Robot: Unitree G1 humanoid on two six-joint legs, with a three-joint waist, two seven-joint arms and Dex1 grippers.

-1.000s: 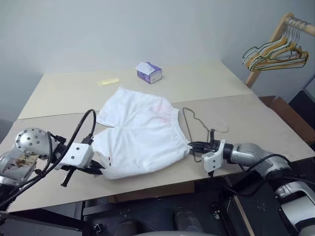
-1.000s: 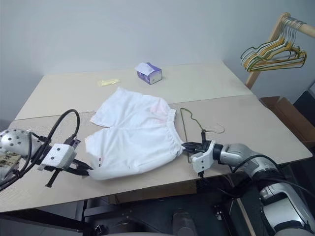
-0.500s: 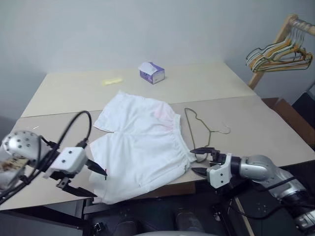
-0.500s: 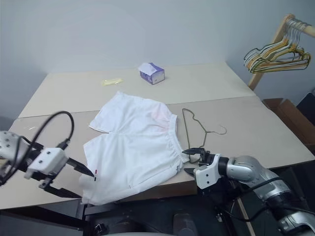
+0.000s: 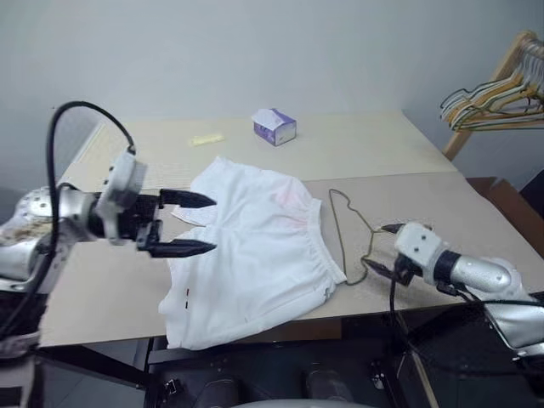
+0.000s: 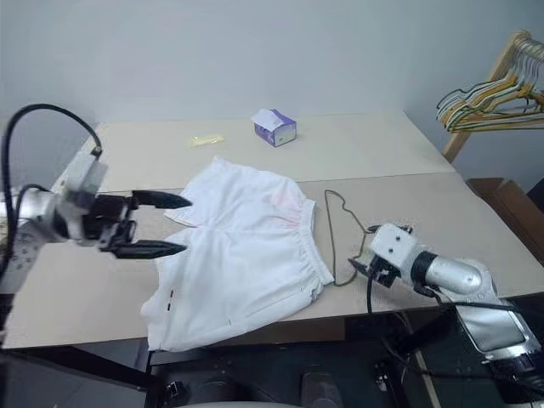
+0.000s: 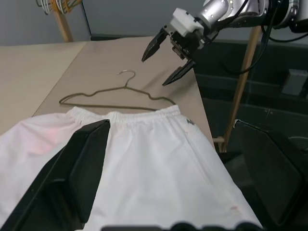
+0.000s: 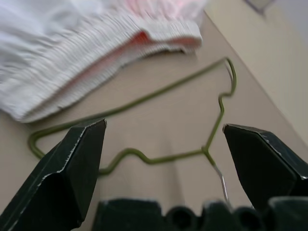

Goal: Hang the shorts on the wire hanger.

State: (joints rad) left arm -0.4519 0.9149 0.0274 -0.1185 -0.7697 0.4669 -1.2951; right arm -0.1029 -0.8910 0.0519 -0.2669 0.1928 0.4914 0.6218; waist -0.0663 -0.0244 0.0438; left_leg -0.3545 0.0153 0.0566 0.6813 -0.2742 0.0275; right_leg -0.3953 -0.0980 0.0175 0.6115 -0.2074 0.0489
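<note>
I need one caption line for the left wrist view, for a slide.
White cloth shorts beside a thin wire hanger on the beige table; open right gripper hovers beyond.

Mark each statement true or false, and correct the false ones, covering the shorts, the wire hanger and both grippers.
1. The shorts lie flat on the table. True.
2. The wire hanger is threaded through the shorts. False: it lies on the table beside the waistband, outside the cloth.
3. The left gripper is open and holds nothing. True.
4. The right gripper is shut on the wire hanger. False: it is open, with the hanger lying free on the table.
5. The tissue box sits on top of the shorts. False: it stands on the table beyond them, apart.
</note>
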